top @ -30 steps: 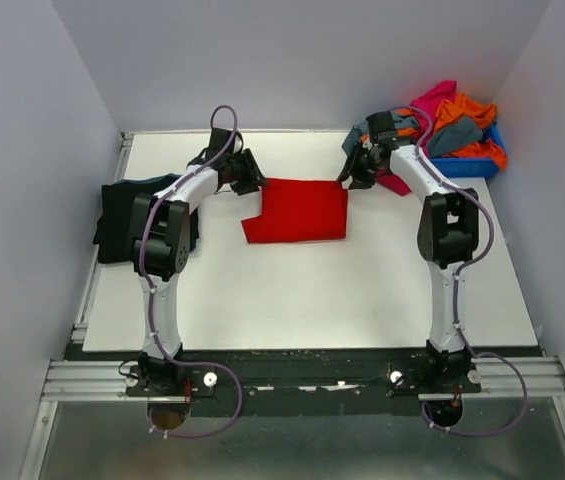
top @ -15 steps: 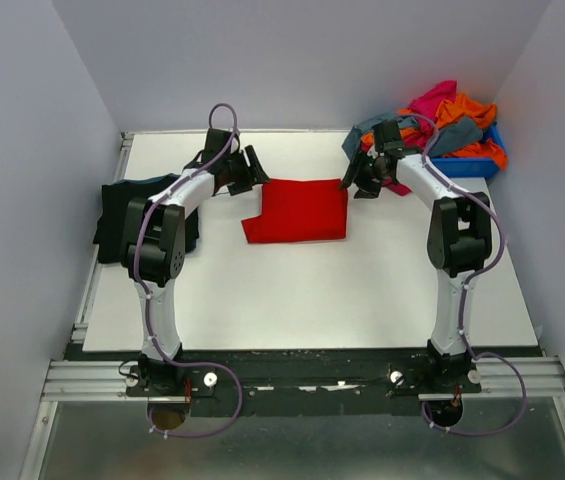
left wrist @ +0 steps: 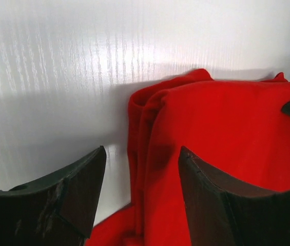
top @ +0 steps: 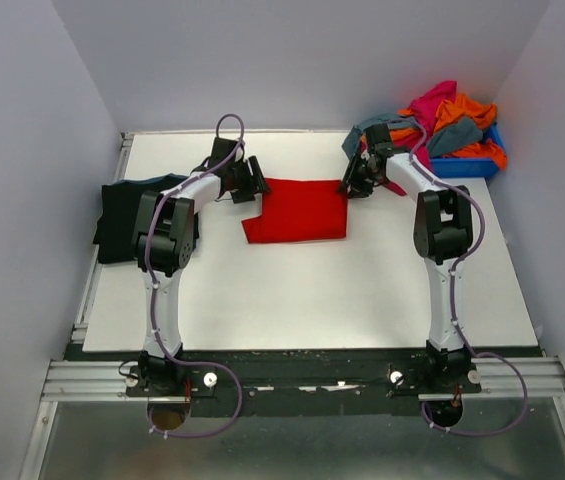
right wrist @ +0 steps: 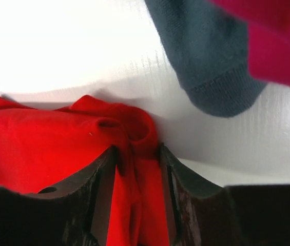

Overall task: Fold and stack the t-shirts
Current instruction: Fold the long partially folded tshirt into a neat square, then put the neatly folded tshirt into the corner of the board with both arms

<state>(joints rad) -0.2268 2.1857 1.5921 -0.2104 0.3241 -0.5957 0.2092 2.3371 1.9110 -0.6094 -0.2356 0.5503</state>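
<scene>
A bright red t-shirt lies folded flat in the middle of the table. My left gripper is at its far-left corner. In the left wrist view the gripper is open, and its fingers straddle the shirt's folded edge without pinching it. My right gripper is at the far-right corner. In the right wrist view the gripper is still partly open around a bunched fold of the red t-shirt. A black t-shirt lies at the table's left edge.
A blue bin at the far right holds a pile of magenta, orange and grey-teal t-shirts. A grey-teal sleeve and magenta cloth hang onto the table just beyond my right gripper. Walls enclose the table.
Both grippers have come down onto the red shirt's far corners. The right one is closing on the cloth. The shirt itself has not moved.
</scene>
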